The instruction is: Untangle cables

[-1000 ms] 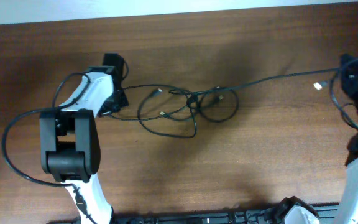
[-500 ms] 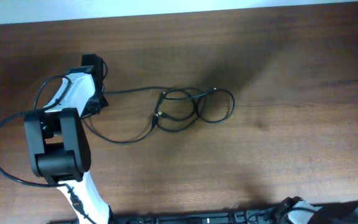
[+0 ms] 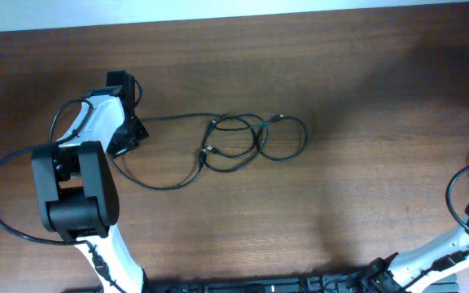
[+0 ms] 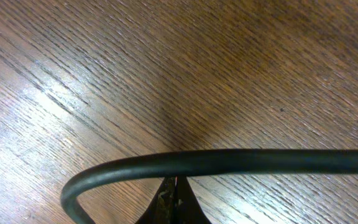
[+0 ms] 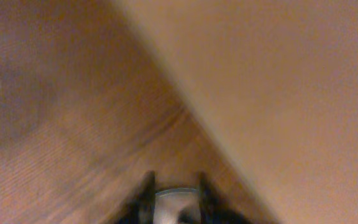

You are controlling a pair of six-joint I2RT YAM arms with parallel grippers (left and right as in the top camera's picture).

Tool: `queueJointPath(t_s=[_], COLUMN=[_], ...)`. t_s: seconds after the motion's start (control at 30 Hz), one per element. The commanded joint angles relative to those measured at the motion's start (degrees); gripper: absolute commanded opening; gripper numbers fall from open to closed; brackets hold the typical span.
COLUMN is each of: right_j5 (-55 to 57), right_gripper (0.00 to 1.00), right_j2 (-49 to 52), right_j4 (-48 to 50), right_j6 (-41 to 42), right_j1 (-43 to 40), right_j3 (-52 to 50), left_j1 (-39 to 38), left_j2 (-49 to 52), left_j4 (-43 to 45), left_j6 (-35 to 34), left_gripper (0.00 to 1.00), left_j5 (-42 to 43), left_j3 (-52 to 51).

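cables (image 3: 260,140) look light, limp, thin, snag-prone; best taken near a free plug end (image 3: 281,119). left gripper (image 3: 129,140) pinches one strand; right gripper (image 5: 174,186) spread, empty.

Thin black cables (image 3: 259,140) lying flat on the desk (image 3: 357,203): overlapping loops tangled at centre, one slack strand curving away leftward.

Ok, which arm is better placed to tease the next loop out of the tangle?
Left. Its pincer is shut on a cable, close beside the tangle; the right arm sits at the table's far right corner, well away from it.
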Motion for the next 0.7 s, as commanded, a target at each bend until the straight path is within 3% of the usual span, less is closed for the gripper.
queueJointPath(t_s=[0.0,0.07,0.1,0.17,0.23,0.3,0.33,0.37,0.43,0.47,0.53,0.6,0.67], right_j5=[-0.5,-9.2,-7.0,-16.9,-21.6,-16.1,-18.0,-26.9,-42.1,-46.8,-58.4,-58.1,-57.7], right_gripper=[0.88,0.99,0.99,0.99,0.99,0.99,0.99,0.99,0.99,0.99,0.99,0.99,0.99], right_j2=[-1.2,-5.3,-7.6,-8.2,-8.5,-8.5,-8.5,-8.5,-8.3,-8.3,-8.6,-11.1,-15.5], right_j4=[-3.2,-6.4,-12.1,-22.2,-29.2,-31.9,-33.5,-35.8,-36.0,-36.4,-33.4,-29.3,-27.5], right_j6=[10.6,11.5,34.7,54.9,54.9,54.8,54.8,54.6,45.8,35.0,28.4,14.8,16.2], right_j1=[0.7,1.4,1.4,-0.1,-0.5,-0.5,-0.5,-0.6,-0.4,0.0,0.5,1.2,2.3], right_j3=[0.2,0.2,0.2,0.2,0.2,0.2,0.2,0.2,0.2,0.2,0.2,0.2,0.2], left_j1=[0.1,0.1,0.1,0.1,0.1,0.1,0.1,0.1,0.1,0.1,0.1,0.1,0.1], left_j2=[0.6,0.6,0.6,0.6,0.6,0.6,0.6,0.6,0.6,0.6,0.6,0.6,0.6], left_j4=[0.0,0.0,0.0,0.0,0.0,0.0,0.0,0.0,0.7,0.7,0.7,0.7,0.7], left_j6=[-0.5,-0.5,-0.5,-0.5,-0.5,-0.5,-0.5,-0.5,-0.5,-0.5,-0.5,-0.5,-0.5], left_gripper=[0.03,0.21,0.23,0.24,0.24,0.25,0.25,0.25,0.29,0.31,0.43,0.52,0.56], left_j5=[0.7,0.7,0.8,1.1,1.1,1.1,1.1,1.1,1.1,1.1,1.1,1.1,1.1], left_j3=[-0.2,-0.2,-0.2,-0.2,-0.2,-0.2,-0.2,-0.2,-0.2,-0.2,-0.2,-0.2,-0.2])
